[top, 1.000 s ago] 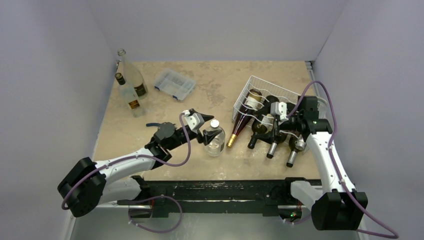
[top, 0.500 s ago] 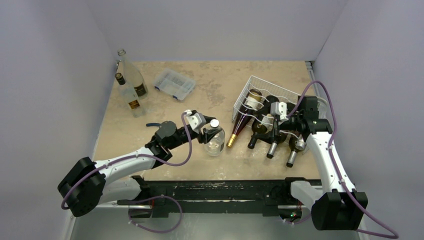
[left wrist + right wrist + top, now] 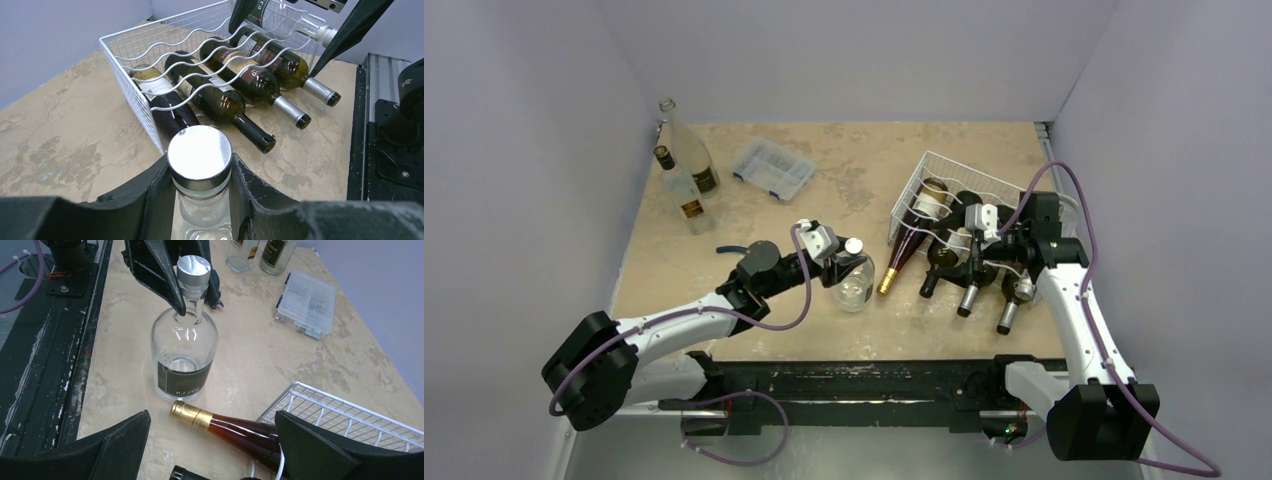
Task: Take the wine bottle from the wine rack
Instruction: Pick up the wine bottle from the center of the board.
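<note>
**Item 1. Left pincer** (image 3: 201, 200): narrow and clamped on the neck of the clear bottle (image 3: 184, 352). Its fingers (image 3: 155, 195) press the glass on either side, just under the silver cap (image 3: 199, 151).

**Item 2. Clear bottle:** round-bellied with a dark label. It stands upright on the table (image 3: 844, 150), off the wine rack (image 3: 954, 168) and near its front left corner.

**Item 3. Wine rack:** white wire, on the right of the table. Five bottles (image 3: 225, 102) lie in its cradles, necks toward the near edge. The leftmost is the amber bottle (image 3: 235, 432). Its gold-foiled top lies just beside the clear bottle's base; I cannot tell whether they touch.

**Item 4. Right pincer** (image 3: 212, 440): wide and holding nothing, hovering over the necks at the rack's front.

**Item 5. Sundries:** two bottles (image 3: 686, 165) and a plastic box (image 3: 773, 168) at the far left, well apart from the work.

**Handling note, my judgement:**
- The step in hand is securing this neck grip and carrying the clear bottle clear of the rack.
- Grip under the cap so that its rim serves as a stop against slipping.
- Keep the neck vertical and move slowly, because the heavy belly hangs below the hold and will want to swing.
- Lift straight up before going sideways, so the base does not nudge the gold foil.
- Hold my right pincer back until my left arm is out of its way.
</note>
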